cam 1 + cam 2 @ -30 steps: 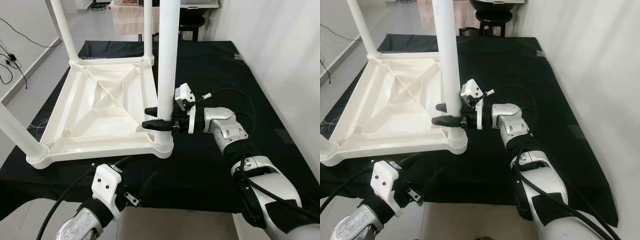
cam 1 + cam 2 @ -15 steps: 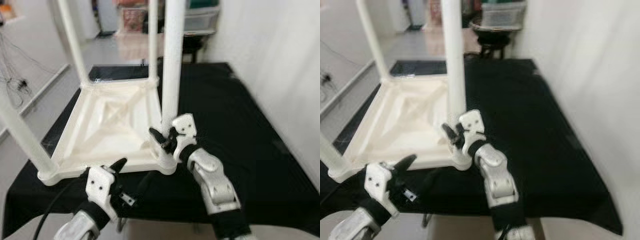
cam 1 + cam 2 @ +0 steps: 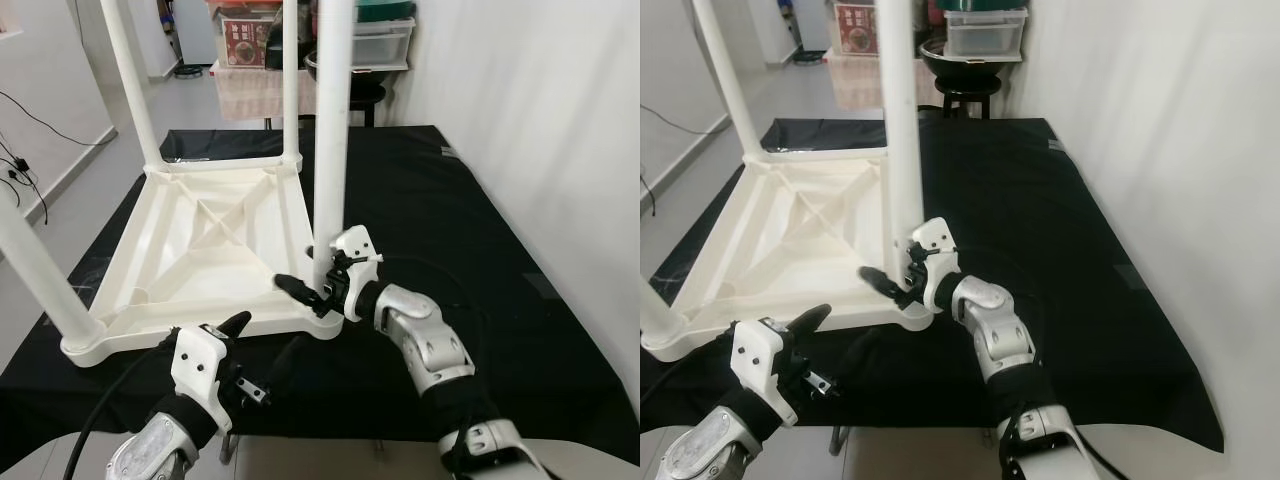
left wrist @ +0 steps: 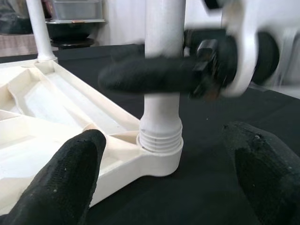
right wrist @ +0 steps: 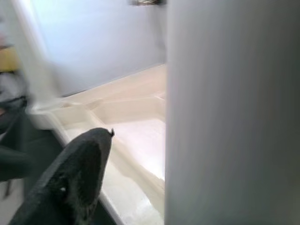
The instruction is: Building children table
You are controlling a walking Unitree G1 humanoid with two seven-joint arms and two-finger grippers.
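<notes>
- Table w/ its legs: plain white plastic, no pattern.
- Cloth under it: plain black.
- Both grippers, left & right: black fingers, white housings; arms were silver.
- Wall: white.

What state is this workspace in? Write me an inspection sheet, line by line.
Surface: black cloth-covered platform, flat.
Job's things: white plastic children's table lying upside down, four legs standing up; the near-right white tubular leg sits in its corner socket, thread showing at the base.
Clutter: nothing seen.
Grippers: right gripper at the base of the near-right leg; left gripper open, low at the platform's near edge, facing that same corner.
Cables: black cable along the left arm; black floor cable by the left wall.
Surroundings: white wall on the right; clear storage boxes at the back.
</notes>
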